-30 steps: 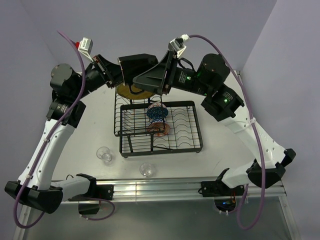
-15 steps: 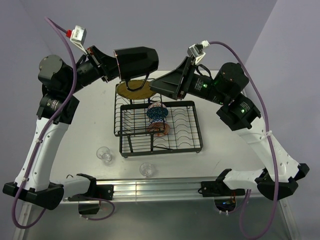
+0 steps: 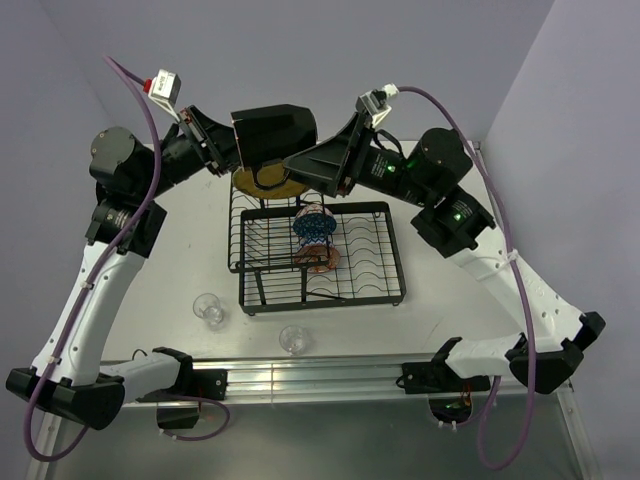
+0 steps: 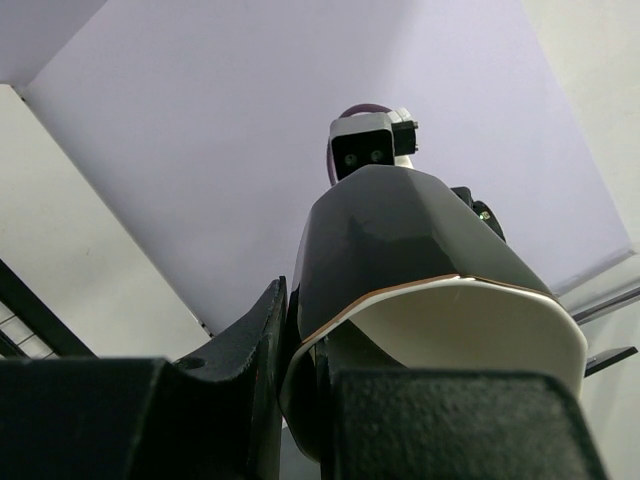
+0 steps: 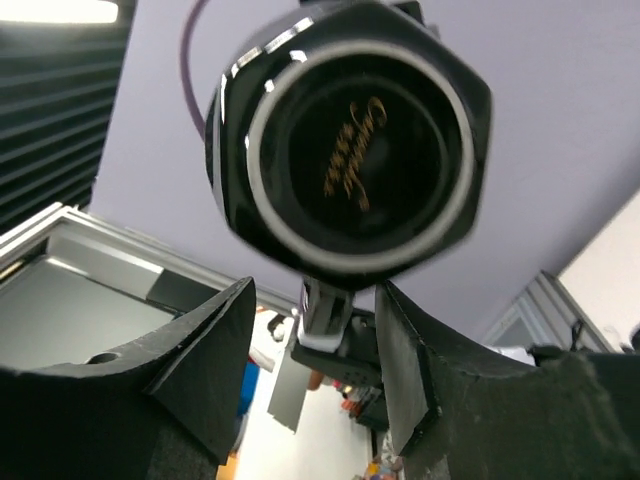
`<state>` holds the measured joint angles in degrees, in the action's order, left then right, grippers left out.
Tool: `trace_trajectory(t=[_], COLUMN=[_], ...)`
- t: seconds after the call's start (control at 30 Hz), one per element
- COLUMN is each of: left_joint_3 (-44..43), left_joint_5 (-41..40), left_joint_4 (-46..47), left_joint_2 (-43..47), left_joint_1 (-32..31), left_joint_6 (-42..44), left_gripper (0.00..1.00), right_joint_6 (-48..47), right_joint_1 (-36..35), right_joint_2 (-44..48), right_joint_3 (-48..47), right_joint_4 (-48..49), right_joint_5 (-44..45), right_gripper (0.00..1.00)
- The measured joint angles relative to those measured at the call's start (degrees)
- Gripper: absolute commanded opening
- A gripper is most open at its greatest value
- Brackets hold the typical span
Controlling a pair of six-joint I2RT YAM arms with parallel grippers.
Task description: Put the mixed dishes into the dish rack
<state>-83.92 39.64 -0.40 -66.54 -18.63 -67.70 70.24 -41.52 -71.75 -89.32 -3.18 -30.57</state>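
two grippers meet in the air above the 12 o'clock end of the dish rack [image 3: 385,250], and the step in hand looks like a handover of the black mug [image 3: 272,138]. the left gripper [image 3: 235,150] is clamped on the mug's rim, one finger inside the cream wall and one outside, as the left wrist view shows. the right gripper [image 5: 310,340] is spread wide, its fingers apart from the mug and flanking its handle, below the base, which faces that camera square on.

to do this well, i would close the right fingers on the mug's handle only once they are well past the base edge. the left should let go only after that grip is firm, because a glazed mug held by the rim alone could pivot. the drop to the rack is long enough to chip it.

contents: the rack holds the round yellow plate [image 3: 268,182] at its 12 o'clock end. at its centre the small blue patterned bowl [image 3: 316,224] stands on edge in the slots, with the orange-red patterned bowl [image 3: 320,258] just beside it toward 6 o'clock. what shows of the mug's inside holds only the finger. off the rack, the two small clear glass cups [image 3: 209,308] stand on the table [image 3: 450,320] at 7 and 6 o'clock, with nothing visible in them.
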Motion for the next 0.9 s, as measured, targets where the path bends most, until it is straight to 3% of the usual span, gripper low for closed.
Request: trace_trajectory(t=[0.1, 0.3, 0.57, 0.67, 0.73, 0.77, 0.83, 0.87, 0.9], left_joint_3=[2.12, 3.08, 4.76, 5.75, 6.62, 6.91, 7.08, 7.08, 7.08], left_joint_5=[-0.07, -0.92, -2.21, -2.69, -2.78, -2.80, -2.78, -2.80, -2.38], left_joint_4=[1.99, 3.87, 4.90, 5.66, 6.78, 6.99, 6.82, 6.60, 6.45], left_joint_2=[0.79, 1.16, 1.57, 1.84, 2.16, 2.32, 2.43, 2.45, 2.45], left_joint_1=[-0.02, -0.24, -0.22, -0.13, -0.15, -0.15, -0.15, -0.15, -0.22], left_joint_6=[-1.22, -2.14, -2.54, -2.43, -2.25, -2.19, -2.14, -1.86, -1.68], left_gripper=[0.00, 0.00, 0.00, 0.00, 0.00, 0.03, 0.31, 0.51, 0.59], right_joint_6=[2.01, 3.93, 3.69, 3.34, 3.52, 3.17, 2.40, 1.97, 0.66], right_joint_1=[-1.33, -4.39, -6.25, -6.47, -6.60, -6.60, -6.62, -6.64, -6.69], right_joint_2=[-1.11, -4.37, -5.55, -5.44, -5.33, -5.31, -5.31, -5.31, -5.29], right_joint_3=[0.96, 0.92, 0.70, 0.70, 0.59, 0.50, 0.11, -0.15, -0.37], right_joint_4=[4.13, 7.69, 7.87, 7.17, 6.10, 5.68, 4.81, 4.33, 3.41], right_joint_5=[1.29, 3.56, 6.64, 7.23, 7.48, 7.48, 7.45, 7.50, 7.74], right_gripper=[0.52, 0.49, 0.33, 0.05, 0.00, 0.00, 0.00, 0.00, 0.00])
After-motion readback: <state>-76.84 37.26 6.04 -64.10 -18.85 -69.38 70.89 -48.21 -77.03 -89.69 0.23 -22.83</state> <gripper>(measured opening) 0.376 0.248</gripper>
